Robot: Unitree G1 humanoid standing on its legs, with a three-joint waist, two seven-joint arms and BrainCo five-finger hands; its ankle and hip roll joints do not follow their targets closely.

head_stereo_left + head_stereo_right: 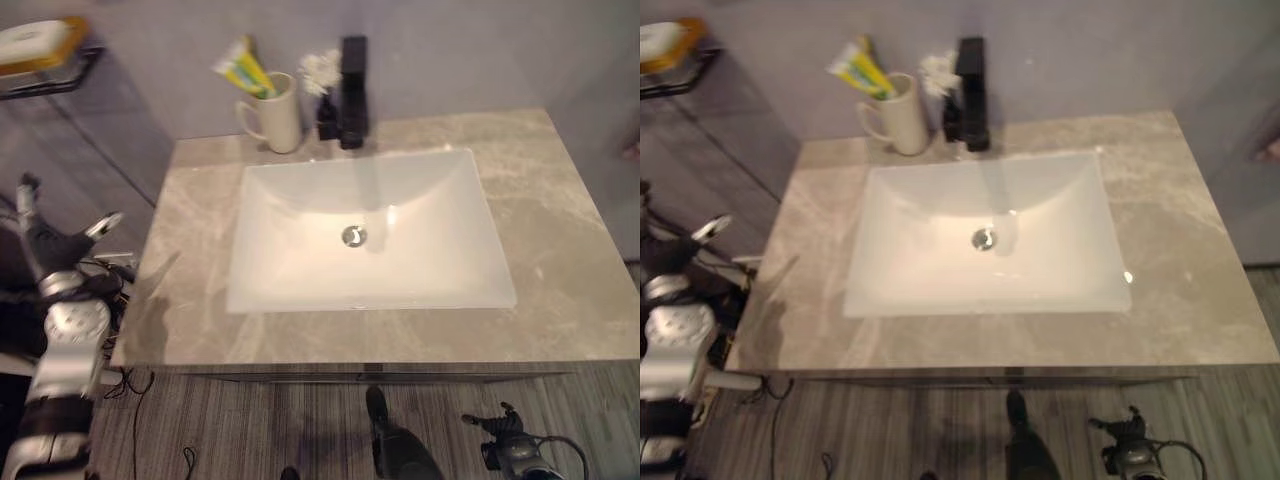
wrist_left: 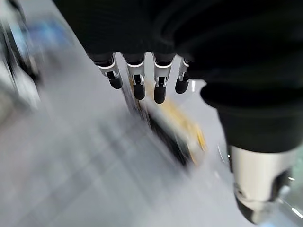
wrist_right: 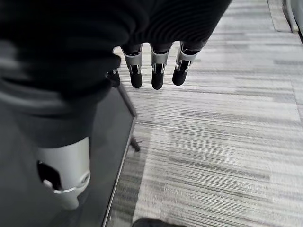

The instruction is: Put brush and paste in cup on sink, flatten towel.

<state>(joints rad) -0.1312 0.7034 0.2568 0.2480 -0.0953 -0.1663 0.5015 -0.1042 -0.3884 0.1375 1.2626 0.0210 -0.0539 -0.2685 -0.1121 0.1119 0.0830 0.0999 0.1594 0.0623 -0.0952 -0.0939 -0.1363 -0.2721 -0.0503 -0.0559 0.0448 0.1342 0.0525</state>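
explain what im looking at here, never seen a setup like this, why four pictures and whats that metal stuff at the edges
This is a two-legged humanoid robot standing at a bathroom sink. The two upper pictures come from a stereo camera on its head, looking down. The two lower ones come from cameras on its wrists, looking along its fingers. On the stone counter a cream cup already holds a yellow-green paste tube; beside it stands a black faucet. A wall shelf sits at upper left. The metal is its arms: the left hand is raised beside the counter, the right hand low over the floor. Both are open and hold nothing.
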